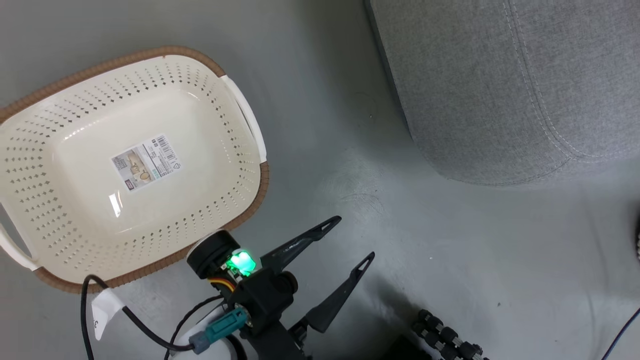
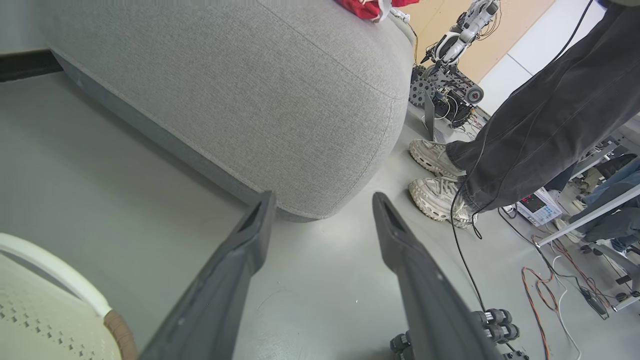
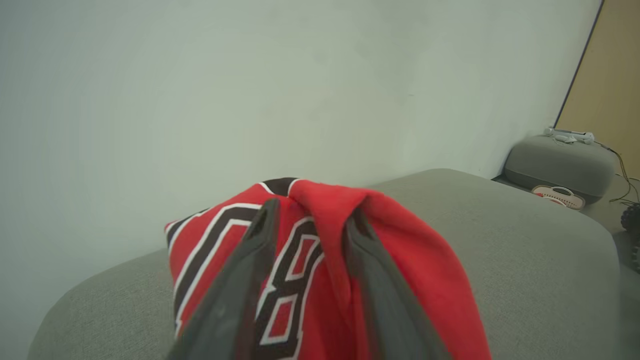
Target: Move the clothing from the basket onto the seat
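The red jersey with black white-edged numerals, part of the clothing [image 3: 405,250], lies heaped on the grey seat [image 3: 525,250]. My right gripper [image 3: 312,210] stands over it with its jaws parted and a raised red fold between the fingers, clear of the left one. A strip of red clothing [image 2: 362,7] also shows on top of the seat [image 2: 250,75]. The cream basket [image 1: 200,125] sits on the floor with only its label sticker inside. My left gripper [image 1: 356,237] hangs open and holds nothing beside the basket's brown rim, pointing toward the seat [image 1: 500,90]; its fingers frame the floor before the seat corner [image 2: 324,200].
A person's legs in dark trousers and pale shoes [image 2: 435,197] stand right of the seat. Cables [image 2: 545,295], an instrument and another robot [image 2: 450,65] lie beyond. Black ribbed wheels [image 1: 445,340] sit near my base. A pale wall backs the seat.
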Tool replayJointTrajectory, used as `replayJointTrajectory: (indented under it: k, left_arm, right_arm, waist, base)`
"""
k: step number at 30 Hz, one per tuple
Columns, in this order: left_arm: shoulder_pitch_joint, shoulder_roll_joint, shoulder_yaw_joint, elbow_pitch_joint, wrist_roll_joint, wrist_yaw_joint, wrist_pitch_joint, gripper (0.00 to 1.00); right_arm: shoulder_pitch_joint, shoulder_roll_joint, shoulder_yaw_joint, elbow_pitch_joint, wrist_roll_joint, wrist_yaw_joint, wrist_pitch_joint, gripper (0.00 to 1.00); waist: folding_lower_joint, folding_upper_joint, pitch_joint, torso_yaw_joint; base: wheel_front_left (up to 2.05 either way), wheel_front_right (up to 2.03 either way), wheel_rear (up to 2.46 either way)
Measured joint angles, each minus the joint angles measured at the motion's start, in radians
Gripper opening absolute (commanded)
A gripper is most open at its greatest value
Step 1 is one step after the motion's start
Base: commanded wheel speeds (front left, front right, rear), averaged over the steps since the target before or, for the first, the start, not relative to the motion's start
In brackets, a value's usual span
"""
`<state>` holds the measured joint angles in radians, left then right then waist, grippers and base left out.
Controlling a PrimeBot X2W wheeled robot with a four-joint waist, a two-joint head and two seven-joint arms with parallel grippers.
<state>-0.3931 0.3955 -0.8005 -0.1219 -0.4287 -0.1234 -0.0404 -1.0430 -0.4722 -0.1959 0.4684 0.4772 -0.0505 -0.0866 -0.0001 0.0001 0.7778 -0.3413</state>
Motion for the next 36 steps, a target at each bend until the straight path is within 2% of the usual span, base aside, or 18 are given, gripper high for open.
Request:
replayJointTrajectory:
  k: [12,27,36]
  left_arm:
    - [-0.032,-0.059,-0.008,0.082,-0.014,0.0,-0.057,1.0]
    - [-0.032,-0.14,0.019,0.206,-0.06,0.002,-0.14,1.0]
    - [-0.021,-0.157,0.08,0.273,-0.095,0.039,-0.173,1.0]
  right_arm:
    - [0.137,0.042,0.064,0.019,-0.001,0.079,-0.04,1.0]
    - [0.336,0.079,0.104,-0.048,-0.032,0.105,-0.092,1.0]
    - [0.44,0.1,0.133,-0.109,-0.04,0.114,-0.101,1.0]
  waist:
    - [0.0,-0.0001,-0.1,0.039]
    - [-0.0001,-0.0001,-0.274,0.119]
    - [-0.0001,-0.0001,-0.381,0.192]
  base:
    - [0.0,0.0,0.0]
    - [0.0,0.0,0.0]
    - [0.0,0.0,0.0]
